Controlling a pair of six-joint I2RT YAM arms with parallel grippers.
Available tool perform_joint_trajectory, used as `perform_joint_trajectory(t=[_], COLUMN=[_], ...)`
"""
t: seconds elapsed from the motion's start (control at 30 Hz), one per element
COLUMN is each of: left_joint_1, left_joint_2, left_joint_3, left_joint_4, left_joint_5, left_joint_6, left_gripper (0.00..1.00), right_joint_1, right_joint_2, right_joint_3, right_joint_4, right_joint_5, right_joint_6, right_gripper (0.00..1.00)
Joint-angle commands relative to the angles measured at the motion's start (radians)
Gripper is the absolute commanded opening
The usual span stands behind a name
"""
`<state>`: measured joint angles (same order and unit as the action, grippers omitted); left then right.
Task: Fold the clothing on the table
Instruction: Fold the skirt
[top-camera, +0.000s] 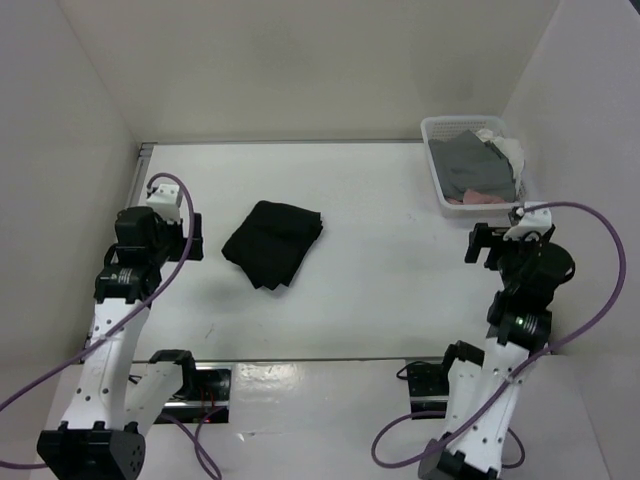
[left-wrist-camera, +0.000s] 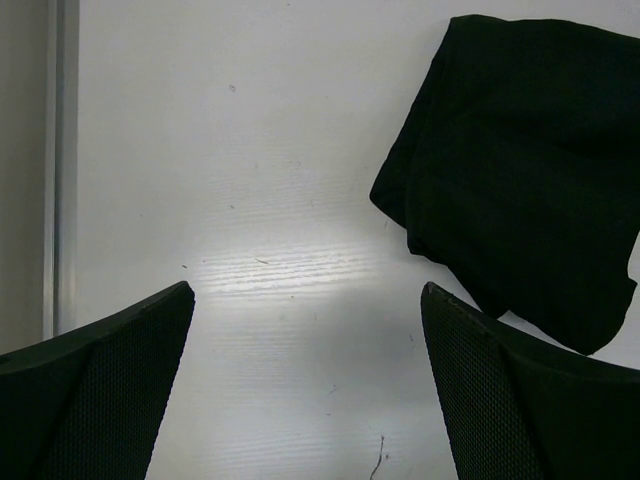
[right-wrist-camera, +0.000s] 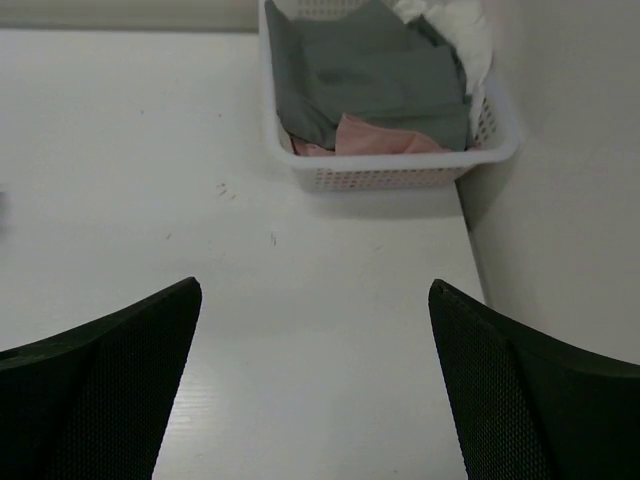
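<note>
The black skirt (top-camera: 272, 243) lies bunched on the desk (top-camera: 390, 290), likely soft, light and limp; pinch it at an outer corner. Both the left claw (left-wrist-camera: 307, 287) and the right claw (right-wrist-camera: 315, 282) gape wide, empty.

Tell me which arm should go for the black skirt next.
Left. The left gripper is open close to the black skirt, which shows in its wrist view. The right gripper sits across the table, facing the basket.

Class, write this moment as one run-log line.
clothing: crumpled on table, untouched | left gripper: open, empty | right gripper: open, empty | basket: holds garments
</note>
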<state>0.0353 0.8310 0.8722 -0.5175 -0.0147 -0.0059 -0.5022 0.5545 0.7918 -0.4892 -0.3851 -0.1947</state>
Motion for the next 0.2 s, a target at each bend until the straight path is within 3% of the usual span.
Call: perform_joint_trajectory(t=[0.0, 0.17], left_joint_1=[0.014, 0.023], left_joint_2=[-0.049, -0.049], left_joint_3=[-0.007, -0.007], left_joint_4=[0.031, 0.031], left_joint_5=[0.045, 0.058], left_joint_6=[-0.020, -0.011], left_gripper=[1.00, 1.00], right_joint_1=[-0.006, -0.006], right_joint_2=[-0.117, -0.081], right_joint_3=[-0.042, -0.040], right_joint_4=[0.075, 0.046], right_joint_5=[0.014, -0.055], right_joint_6=[0.018, -0.041], right_gripper=[0.98, 0.98])
